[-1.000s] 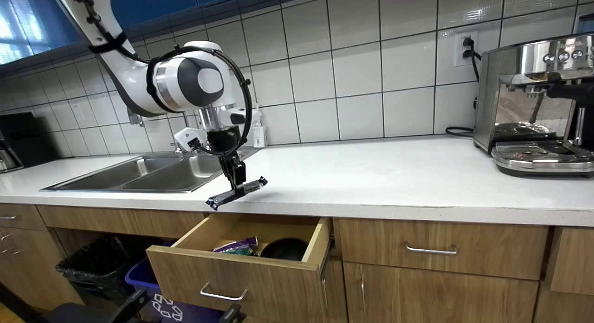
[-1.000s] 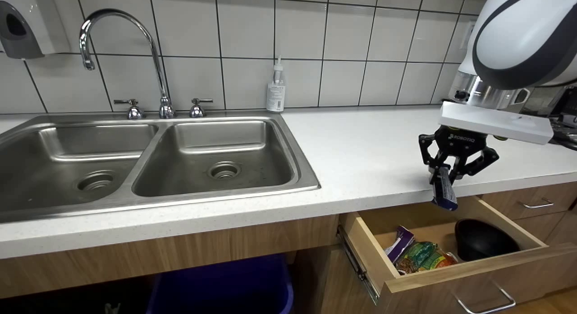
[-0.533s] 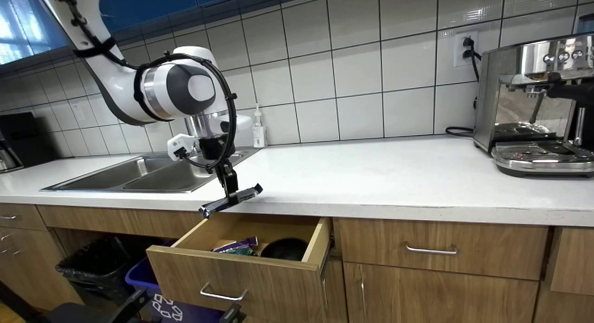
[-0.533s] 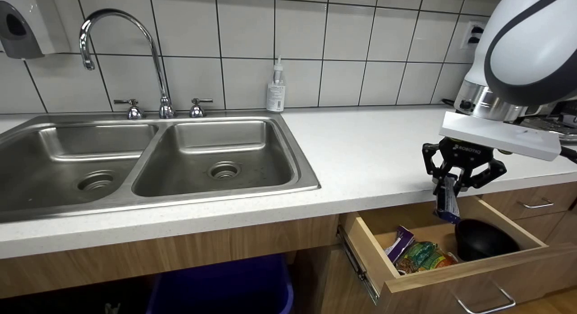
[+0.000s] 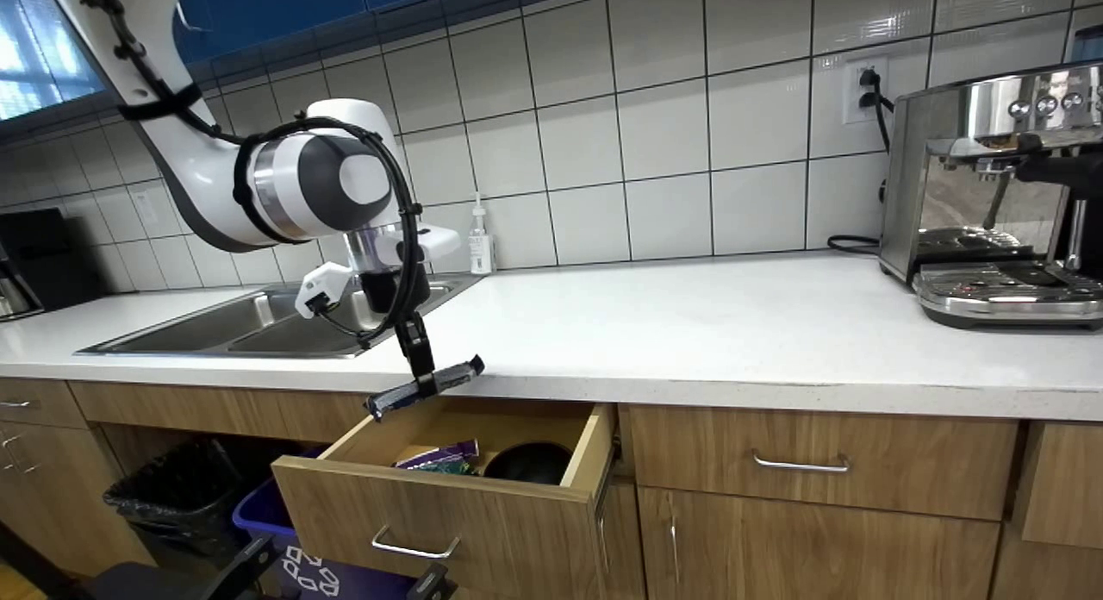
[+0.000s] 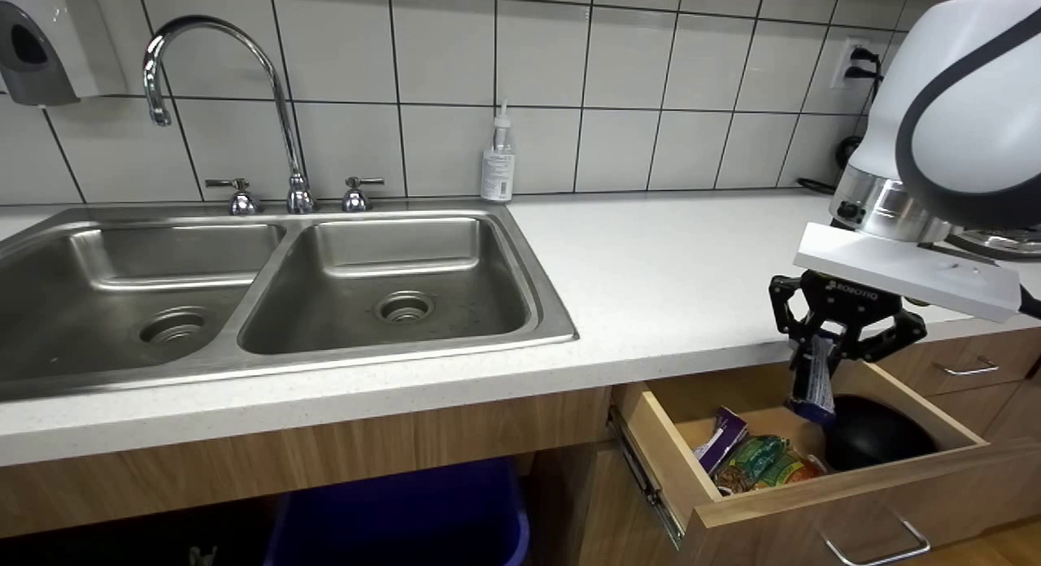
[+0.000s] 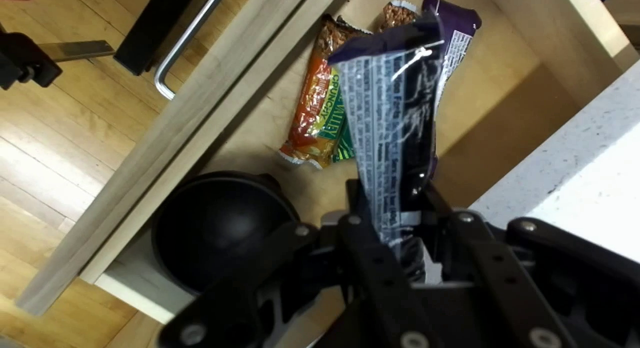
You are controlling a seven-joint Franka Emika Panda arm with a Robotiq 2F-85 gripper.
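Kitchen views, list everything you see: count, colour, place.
Speckled countertop: 1, white, along white tiled wall
Open wooden drawer: 1, brown, below countertop
Slim wrapped bar: 1, dark and white, above drawer
Shiny wrapped bars: at least 3, orange, green, purple, in drawer
Round bowl: 1, black, in drawer
Double-basin steel sink: 1, silver, in countertop
Curved metal faucet: 1, silver, behind sink
Narrow plastic bottle: 1, clear, beside sink
Boxy metal espresso machine: 1, silver, on countertop
Plastic bin: 1, blue, below countertop
Bag-lined bin: 1, black, beside plastic bin
Wall dispenser: 1, white and grey, near faucet
Jointed arm: 1, white and grey, above drawer
Two-fingered pincer: 1, black, closed on slim wrapped bar
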